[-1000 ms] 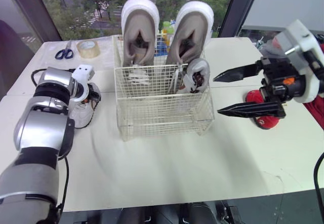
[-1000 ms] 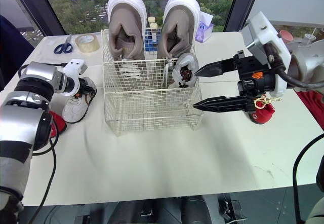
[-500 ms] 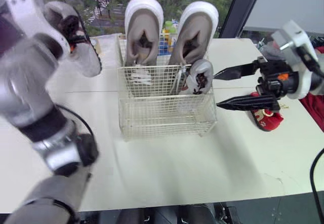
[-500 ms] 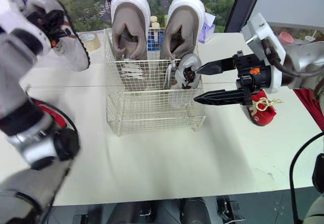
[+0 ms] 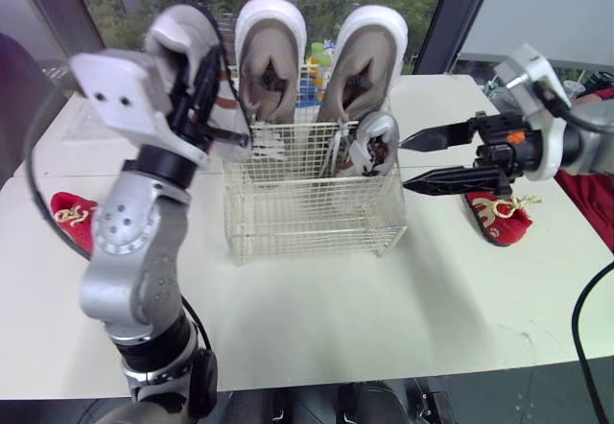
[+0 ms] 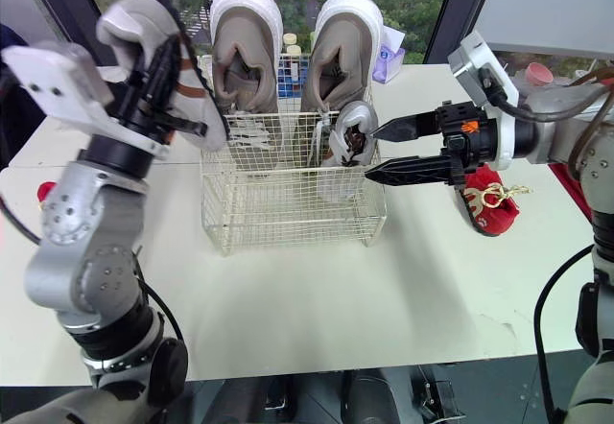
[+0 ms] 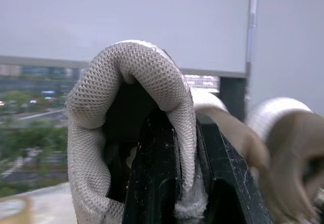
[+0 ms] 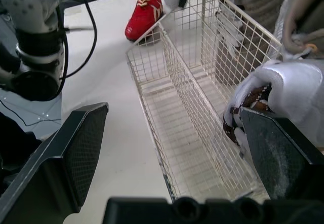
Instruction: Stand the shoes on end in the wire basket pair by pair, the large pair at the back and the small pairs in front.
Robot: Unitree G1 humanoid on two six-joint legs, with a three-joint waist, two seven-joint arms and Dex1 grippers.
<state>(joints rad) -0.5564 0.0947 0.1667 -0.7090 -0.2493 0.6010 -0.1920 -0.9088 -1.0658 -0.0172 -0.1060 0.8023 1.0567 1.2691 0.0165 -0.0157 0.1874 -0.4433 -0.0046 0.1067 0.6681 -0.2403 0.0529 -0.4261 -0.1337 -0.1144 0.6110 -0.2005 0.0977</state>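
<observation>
A wire basket (image 5: 317,221) stands mid-table. A large beige pair (image 5: 271,59) (image 5: 365,59) stands on end at its back. One small silver shoe (image 5: 372,144) stands at the right end of its middle row, also visible in the right wrist view (image 8: 286,95). My left gripper (image 5: 213,98) is shut on a second small silver shoe (image 5: 184,38), held high over the basket's left rim; the left wrist view shows its heel (image 7: 136,82) pinched between my fingers (image 7: 157,183). My right gripper (image 5: 407,165) is open beside the basket's right side, near the silver shoe, holding nothing.
One small red shoe (image 5: 71,217) lies on the table at the far left, another (image 5: 499,217) at the right behind my right gripper. Bottles (image 5: 317,59) stand behind the basket by the window. A pink cup (image 6: 539,71) sits at the back right.
My left arm has lifted the small silver shoe off the table at the left and swung it up over the basket's left rim. The right gripper stays open, now nearer the basket.
</observation>
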